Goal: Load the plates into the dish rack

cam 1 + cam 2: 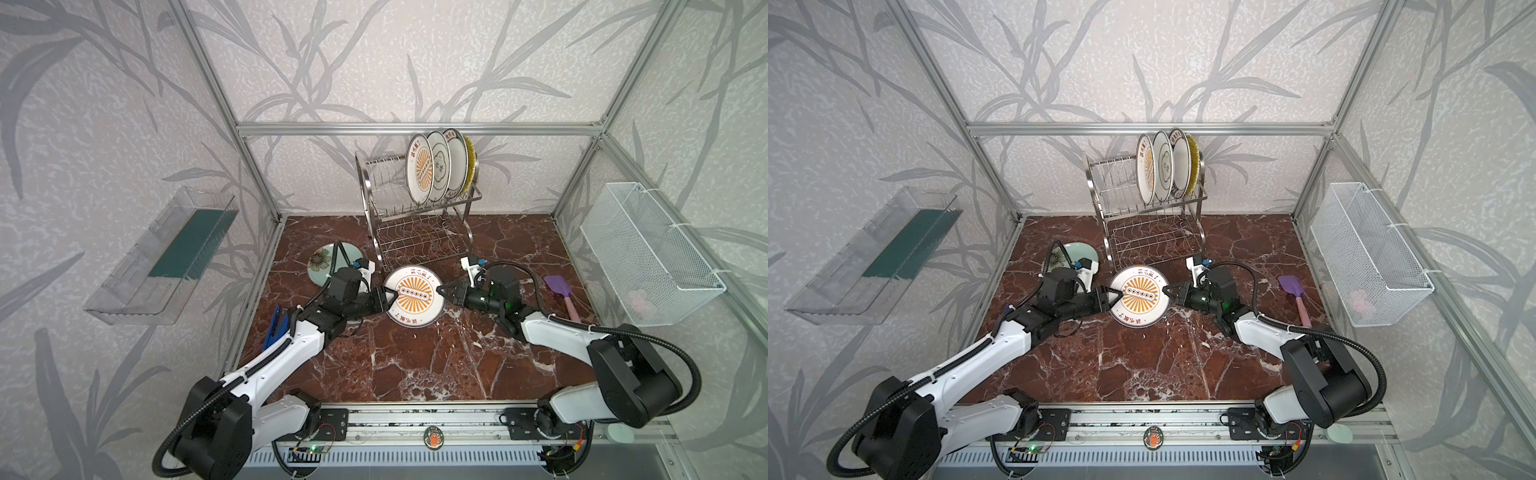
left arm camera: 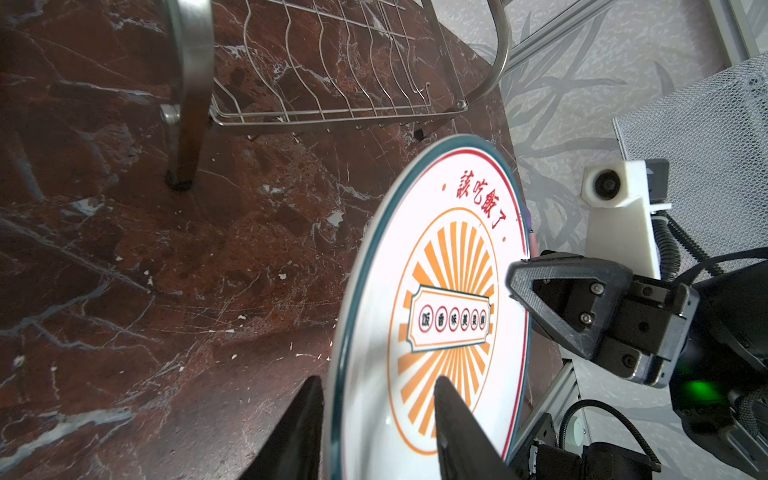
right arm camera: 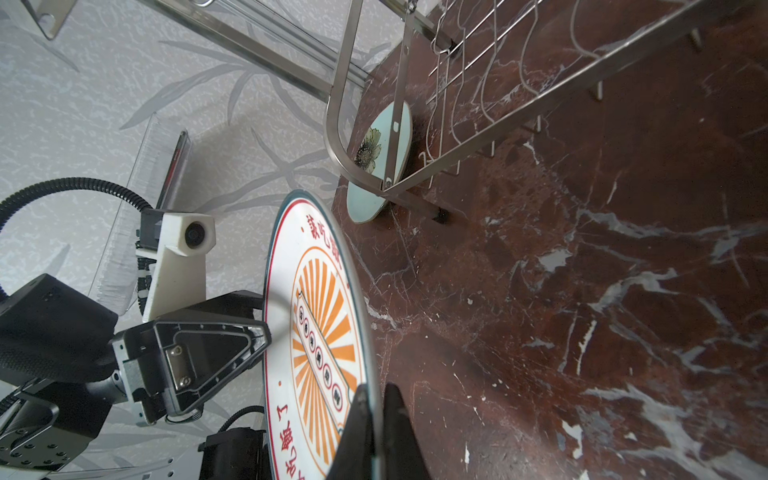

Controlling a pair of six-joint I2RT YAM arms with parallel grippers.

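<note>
Far centre, on the rack's (image 1: 368, 195) top tier, right end: four plates (image 1: 436, 166) are being held upright. Just near of the rack, a sunburst plate (image 1: 413, 296) is being pinched tight at its right rim by the right gripper (image 1: 441, 289). Its left rim is being straddled by the left gripper (image 1: 390, 296), jaws apart, not yet clamped. Left of the rack, a celadon plate (image 1: 322, 259) is lying flat. Two are being counted as still to load.

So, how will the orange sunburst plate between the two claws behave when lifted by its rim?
The plate looks rigid: its rim is a clean curve where the right claw pinches it. Its glossy face suggests it could slip in a thin pinch. It seems breakable; a drop on the stone table might chip it.
</note>
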